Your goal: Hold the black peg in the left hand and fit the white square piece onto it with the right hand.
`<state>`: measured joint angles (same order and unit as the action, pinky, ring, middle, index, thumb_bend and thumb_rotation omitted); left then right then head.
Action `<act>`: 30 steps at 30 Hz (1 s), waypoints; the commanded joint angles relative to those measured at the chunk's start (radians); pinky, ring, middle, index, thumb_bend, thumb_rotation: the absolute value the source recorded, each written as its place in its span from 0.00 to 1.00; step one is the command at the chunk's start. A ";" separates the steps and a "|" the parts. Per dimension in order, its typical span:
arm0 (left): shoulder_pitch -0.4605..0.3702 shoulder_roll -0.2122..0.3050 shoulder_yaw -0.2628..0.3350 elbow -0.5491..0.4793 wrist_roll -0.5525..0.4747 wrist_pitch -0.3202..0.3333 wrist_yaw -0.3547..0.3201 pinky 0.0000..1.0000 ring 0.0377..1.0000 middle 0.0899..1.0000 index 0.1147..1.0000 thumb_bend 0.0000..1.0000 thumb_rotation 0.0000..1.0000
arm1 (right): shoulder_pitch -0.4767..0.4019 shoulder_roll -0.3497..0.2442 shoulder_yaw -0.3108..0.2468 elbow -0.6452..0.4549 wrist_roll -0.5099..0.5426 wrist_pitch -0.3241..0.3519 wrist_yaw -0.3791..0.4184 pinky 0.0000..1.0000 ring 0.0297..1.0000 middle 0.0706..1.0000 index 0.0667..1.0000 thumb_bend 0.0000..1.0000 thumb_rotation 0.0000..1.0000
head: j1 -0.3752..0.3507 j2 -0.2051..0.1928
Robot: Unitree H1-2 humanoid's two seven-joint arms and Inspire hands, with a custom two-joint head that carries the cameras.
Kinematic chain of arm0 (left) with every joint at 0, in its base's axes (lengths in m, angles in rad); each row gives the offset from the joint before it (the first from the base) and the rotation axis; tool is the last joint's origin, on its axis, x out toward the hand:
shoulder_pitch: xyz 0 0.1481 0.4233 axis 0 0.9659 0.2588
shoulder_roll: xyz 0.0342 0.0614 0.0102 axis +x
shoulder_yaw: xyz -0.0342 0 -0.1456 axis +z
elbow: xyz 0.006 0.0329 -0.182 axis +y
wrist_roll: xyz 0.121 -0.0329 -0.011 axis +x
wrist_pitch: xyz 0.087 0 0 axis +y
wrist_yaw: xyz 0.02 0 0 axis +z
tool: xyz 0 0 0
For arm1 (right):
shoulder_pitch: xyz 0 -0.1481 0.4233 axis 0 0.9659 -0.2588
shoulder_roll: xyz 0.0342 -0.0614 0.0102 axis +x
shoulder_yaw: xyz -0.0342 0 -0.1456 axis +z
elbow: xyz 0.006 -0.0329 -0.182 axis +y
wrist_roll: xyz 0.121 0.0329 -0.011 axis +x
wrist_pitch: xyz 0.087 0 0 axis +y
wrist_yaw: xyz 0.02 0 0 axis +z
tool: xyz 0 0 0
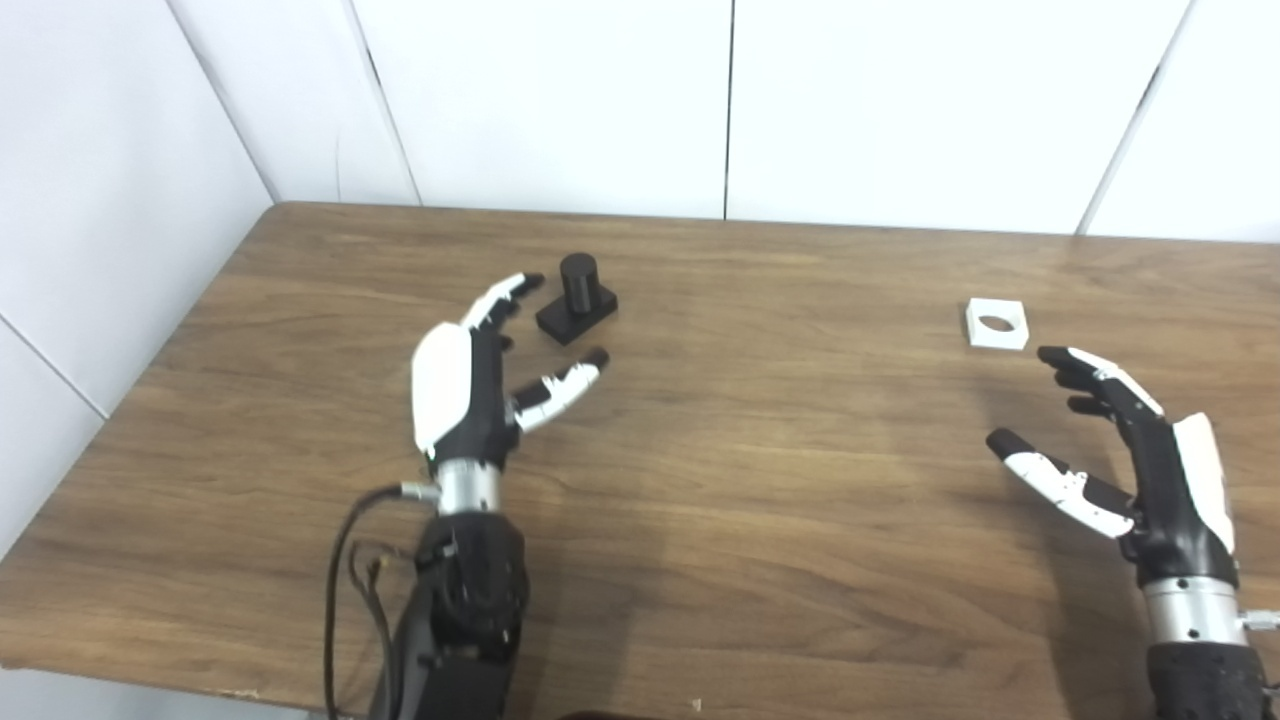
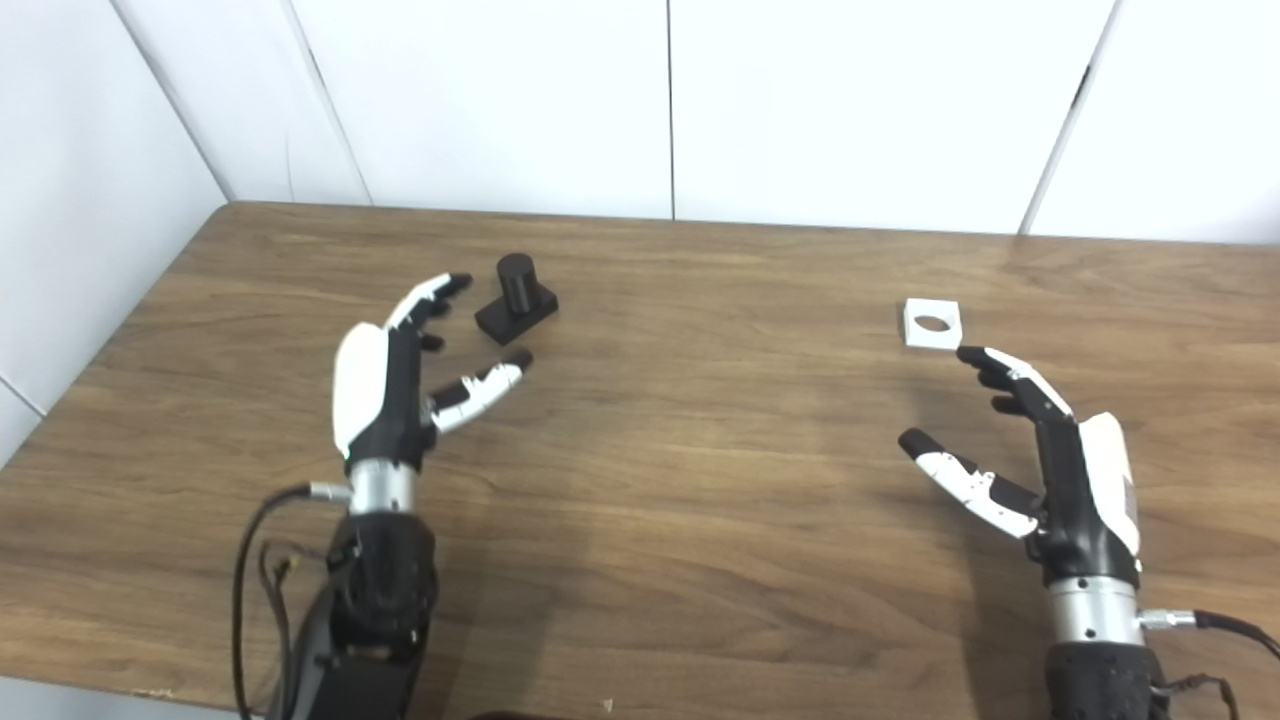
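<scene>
**Operator:** Black forearm with loose cables (image 1: 455, 610) enters at the bottom edge, left side. State of the left robot hand (image 1: 470, 385)?

**Inspector:** White-backed, black-palmed, held above the brown wood-grain table (image 1: 760, 480). Fingers and thumb are spread apart; nothing is held. The fingertips (image 1: 528, 282) reach toward the peg and the thumb extends below it.

**Operator:** Position of the peg?

**Inspector:** The black cylindrical peg on a black rectangular base (image 1: 577, 297) stands upright on the table, just beyond the left robot hand, between fingertips and thumb tip but apart from both.

**Operator:** Centre of the table?

**Inspector:** Bare wood only. White wall panels (image 1: 550, 100) stand behind the far edge.

**Operator:** Right side?

**Inspector:** The white square piece with a round hole (image 1: 997, 323) lies flat on the table, well apart from the peg. The right robot hand (image 1: 1140, 460) is near it, on the camera side, fingers and thumb spread, holding nothing. Its fingertips (image 1: 1055, 356) point toward the piece; there is no contact, and a gap appears in the left eye view.
</scene>
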<state>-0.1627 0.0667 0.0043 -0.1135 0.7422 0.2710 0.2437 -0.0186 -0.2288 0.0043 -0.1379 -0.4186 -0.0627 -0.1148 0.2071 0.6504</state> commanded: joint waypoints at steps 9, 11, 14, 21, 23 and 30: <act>-0.143 0.062 -0.043 0.101 0.107 0.126 0.026 0.99 1.00 0.99 0.72 0.78 0.55 | -0.045 -0.005 -0.008 0.006 0.017 -0.063 -0.009 0.69 0.75 0.78 0.75 0.68 0.47 | -0.005 -0.001; -0.150 0.059 -0.050 0.109 0.113 0.149 0.028 1.00 1.00 1.00 0.71 0.81 0.57 | -0.046 -0.002 -0.008 0.010 0.020 -0.063 -0.009 0.69 0.76 0.79 0.75 0.68 0.48 | -0.006 -0.001; -0.168 0.071 -0.060 0.149 0.108 0.155 0.033 1.00 1.00 1.00 0.70 0.88 0.62 | -0.052 -0.001 -0.007 0.018 0.017 -0.063 -0.012 0.70 0.77 0.79 0.75 0.68 0.48 | -0.010 -0.006; -0.245 0.146 -0.106 0.303 0.093 0.149 -0.024 1.00 1.00 1.00 0.72 1.00 0.75 | -0.061 0.002 -0.006 0.045 0.008 -0.082 -0.025 0.69 0.76 0.80 0.74 0.67 0.48 | -0.019 -0.009; -0.264 0.161 -0.117 0.327 0.087 0.147 -0.036 1.00 1.00 1.00 0.73 1.00 0.76 | -0.061 0.005 -0.005 0.049 0.001 -0.086 -0.031 0.69 0.76 0.80 0.74 0.67 0.48 | -0.023 -0.011; -0.311 0.181 -0.152 0.400 0.070 0.140 -0.043 1.00 1.00 1.00 0.71 1.00 0.70 | -0.059 0.013 -0.002 0.050 0.001 -0.083 -0.035 0.70 0.77 0.81 0.74 0.67 0.50 | -0.033 -0.011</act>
<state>-0.4170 0.2270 -0.1382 0.2859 0.8109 0.4208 0.1965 -0.0500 -0.2257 0.0039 -0.0818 -0.4214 -0.1036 -0.1323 0.1734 0.6397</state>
